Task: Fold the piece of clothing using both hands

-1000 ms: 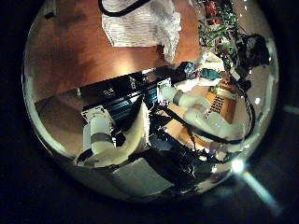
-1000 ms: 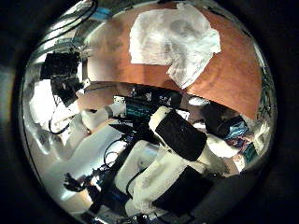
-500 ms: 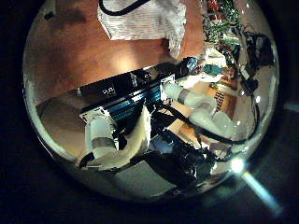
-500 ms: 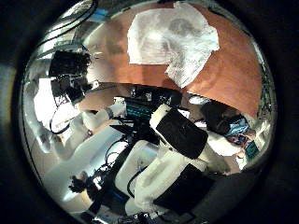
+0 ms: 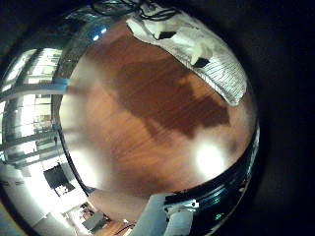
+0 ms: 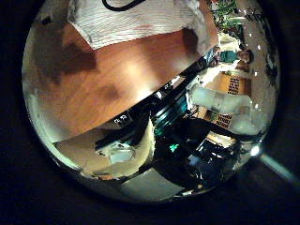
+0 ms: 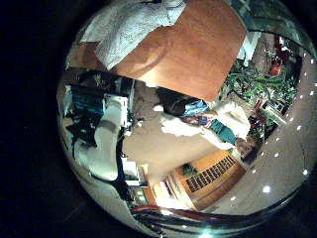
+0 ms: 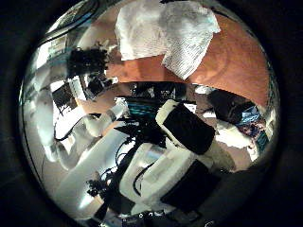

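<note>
The piece of clothing [image 5: 202, 51] is a striped cloth lying spread and a little rumpled on the wooden table [image 5: 148, 118]. It also shows in the left thumb side palm view [image 6: 131, 21], in the right little finger side palm view [image 7: 124, 30] and in the right thumb side palm view [image 8: 170, 33]. Both palms face the table with the cloth at the rim of their views. A hand that I take for my left hand [image 8: 90, 64] hangs beside the cloth, near the table's edge. I cannot tell how either hand's fingers stand.
A broad bare stretch of table [image 6: 112, 80] lies beside the cloth. The table's front edge [image 8: 161, 83] has dark equipment below it. A white arm [image 7: 104, 139] reaches up beside that edge. Plants [image 7: 263, 84] stand in the room beyond.
Both thumb side views have shifted, so both hands have moved. The cloth and table fill more of the left view now. In the right view the cloth sits nearer the rim and the other hand nearer it.
</note>
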{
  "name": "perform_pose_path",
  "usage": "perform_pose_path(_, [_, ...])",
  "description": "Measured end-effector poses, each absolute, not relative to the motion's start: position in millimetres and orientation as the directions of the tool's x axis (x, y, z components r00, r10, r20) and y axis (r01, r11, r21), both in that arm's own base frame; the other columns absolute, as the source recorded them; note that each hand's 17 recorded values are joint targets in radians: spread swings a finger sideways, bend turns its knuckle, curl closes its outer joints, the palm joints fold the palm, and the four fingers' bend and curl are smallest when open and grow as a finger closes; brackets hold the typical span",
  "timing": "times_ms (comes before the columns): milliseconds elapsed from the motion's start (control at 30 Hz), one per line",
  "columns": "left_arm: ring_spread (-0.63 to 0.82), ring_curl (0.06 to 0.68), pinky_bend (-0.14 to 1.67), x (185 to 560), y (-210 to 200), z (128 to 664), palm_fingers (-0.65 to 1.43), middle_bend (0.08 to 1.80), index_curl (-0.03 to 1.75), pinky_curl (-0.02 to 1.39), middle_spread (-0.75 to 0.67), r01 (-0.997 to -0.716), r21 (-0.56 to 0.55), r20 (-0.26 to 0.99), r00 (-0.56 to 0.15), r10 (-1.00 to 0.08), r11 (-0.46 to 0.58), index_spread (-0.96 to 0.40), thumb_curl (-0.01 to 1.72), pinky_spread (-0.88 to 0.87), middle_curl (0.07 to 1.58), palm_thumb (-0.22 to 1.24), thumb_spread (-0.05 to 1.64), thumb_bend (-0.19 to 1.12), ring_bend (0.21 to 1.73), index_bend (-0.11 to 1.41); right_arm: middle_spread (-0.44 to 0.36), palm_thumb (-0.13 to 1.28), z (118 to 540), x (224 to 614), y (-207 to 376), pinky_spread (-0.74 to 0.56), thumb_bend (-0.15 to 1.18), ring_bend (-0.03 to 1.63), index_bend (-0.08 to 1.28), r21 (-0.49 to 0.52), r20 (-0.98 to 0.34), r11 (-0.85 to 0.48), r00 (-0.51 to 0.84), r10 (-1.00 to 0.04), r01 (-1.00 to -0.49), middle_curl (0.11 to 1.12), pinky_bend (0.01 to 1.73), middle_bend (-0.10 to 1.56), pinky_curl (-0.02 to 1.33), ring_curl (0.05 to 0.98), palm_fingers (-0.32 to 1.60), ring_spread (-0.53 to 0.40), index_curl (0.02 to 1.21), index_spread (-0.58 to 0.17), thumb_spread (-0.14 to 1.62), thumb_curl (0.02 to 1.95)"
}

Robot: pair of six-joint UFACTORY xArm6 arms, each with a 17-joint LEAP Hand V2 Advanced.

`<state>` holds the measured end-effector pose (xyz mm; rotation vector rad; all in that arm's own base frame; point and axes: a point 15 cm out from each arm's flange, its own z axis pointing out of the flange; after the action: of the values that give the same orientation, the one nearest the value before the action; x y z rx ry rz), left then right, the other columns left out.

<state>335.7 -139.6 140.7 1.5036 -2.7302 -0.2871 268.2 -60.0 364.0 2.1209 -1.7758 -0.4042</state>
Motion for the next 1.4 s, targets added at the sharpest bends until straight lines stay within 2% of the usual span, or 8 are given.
perform_pose_path(233, [0.23, 0.204, 0.39, 348, -152, 127, 0.17, 0.24, 0.32, 0.34, 0.16, -0.835, 0.151, -0.092, -0.546, -0.833, 0.530, -0.06, 0.31, 0.31, 0.35, 0.30, 0.98, -0.02, 0.71, 0.18, -0.085, 0.55, 365, 267, -60, 0.21, -0.01, 0.62, 0.18, 0.436, 0.005, -0.158, 0.178, -0.984, -0.886, 0.40, 0.44, 0.30, 0.15, 0.195, 0.40, -0.072, 0.36, -0.378, 1.43, 0.26])
perform_pose_path(433, [-0.05, 0.198, 0.25, 358, -158, 125, 0.62, 0.51, 0.39, 0.29, -0.10, -0.843, 0.146, -0.097, -0.533, -0.841, 0.518, -0.16, 0.32, 0.11, 0.43, 0.36, 1.01, -0.01, 0.74, 0.30, -0.085, 0.55, 365, 266, -61, 0.21, -0.01, 0.62, 0.18, 0.437, 0.007, -0.156, 0.177, -0.984, -0.886, 0.40, 0.43, 0.30, 0.15, 0.197, 0.41, -0.072, 0.36, -0.375, 1.42, 0.26])
perform_pose_path(533, [-0.26, 0.221, 0.32, 359, -160, 126, 0.96, 0.64, 0.43, 0.29, -0.24, -0.844, 0.156, -0.098, -0.531, -0.842, 0.514, -0.27, 0.33, -0.12, 0.49, 0.45, 1.04, 0.01, 0.83, 0.36, -0.085, 0.55, 365, 266, -61, 0.21, -0.01, 0.63, 0.18, 0.436, 0.008, -0.156, 0.177, -0.984, -0.886, 0.40, 0.43, 0.30, 0.15, 0.200, 0.41, -0.073, 0.36, -0.372, 1.42, 0.26])
perform_pose_path(700, [-0.43, 0.347, 0.60, 362, -159, 130, 1.20, 0.77, 0.54, 0.42, -0.40, -0.833, 0.188, -0.118, -0.545, -0.830, 0.521, -0.41, 0.40, -0.43, 0.61, 0.67, 1.07, 0.07, 1.03, 0.44, -0.085, 0.55, 368, 264, -62, 0.21, -0.01, 0.62, 0.18, 0.428, 0.010, -0.154, 0.175, -0.985, -0.891, 0.40, 0.42, 0.31, 0.15, 0.201, 0.41, -0.073, 0.36, -0.372, 1.42, 0.26])
perform_pose_path(833, [-0.47, 0.412, 0.75, 365, -158, 138, 1.16, 0.86, 0.63, 0.50, -0.46, -0.832, 0.193, -0.125, -0.547, -0.828, 0.521, -0.50, 0.45, -0.56, 0.68, 0.72, 1.06, 0.05, 1.14, 0.51, -0.086, 0.55, 367, 264, -61, 0.20, -0.01, 0.63, 0.17, 0.429, 0.010, -0.155, 0.177, -0.984, -0.890, 0.41, 0.42, 0.32, 0.15, 0.201, 0.42, -0.078, 0.36, -0.371, 1.42, 0.26])
perform_pose_path(1033, [-0.46, 0.477, 0.89, 369, -162, 169, 1.10, 0.95, 0.76, 0.58, -0.51, -0.816, 0.239, -0.118, -0.563, -0.818, 0.527, -0.58, 0.51, -0.64, 0.76, 0.75, 1.05, 0.02, 1.24, 0.58, -0.109, 0.56, 360, 263, -61, 0.05, 0.00, 0.80, 0.12, 0.443, 0.005, -0.158, 0.178, -0.984, -0.882, 0.41, 0.54, 0.33, 0.16, 0.250, 0.55, -0.168, 0.32, -0.363, 1.43, 0.27])
perform_pose_path(1267, [-0.46, 0.509, 0.94, 371, -173, 193, 1.04, 0.99, 0.89, 0.64, -0.53, -0.773, 0.361, -0.075, -0.582, -0.810, 0.522, -0.64, 0.57, -0.66, 0.82, 0.76, 1.04, -0.01, 1.28, 0.59, -0.152, 0.60, 308, 256, -56, -0.15, -0.01, 0.93, 0.14, 0.484, -0.017, -0.183, 0.200, -0.980, -0.855, 0.45, 0.70, 0.40, 0.18, 0.310, 0.59, -0.253, 0.29, -0.352, 1.34, 0.30])
perform_pose_path(1400, [-0.46, 0.518, 0.94, 370, -174, 198, 1.02, 0.99, 0.95, 0.67, -0.53, -0.744, 0.428, -0.049, -0.587, -0.808, 0.514, -0.67, 0.59, -0.66, 0.84, 0.75, 1.05, -0.02, 1.30, 0.58, -0.167, 0.58, 276, 260, -47, -0.14, -0.03, 0.91, 0.20, 0.473, -0.017, -0.221, 0.242, -0.970, -0.853, 0.48, 0.65, 0.46, 0.16, 0.319, 0.48, -0.258, 0.31, -0.347, 1.27, 0.31])
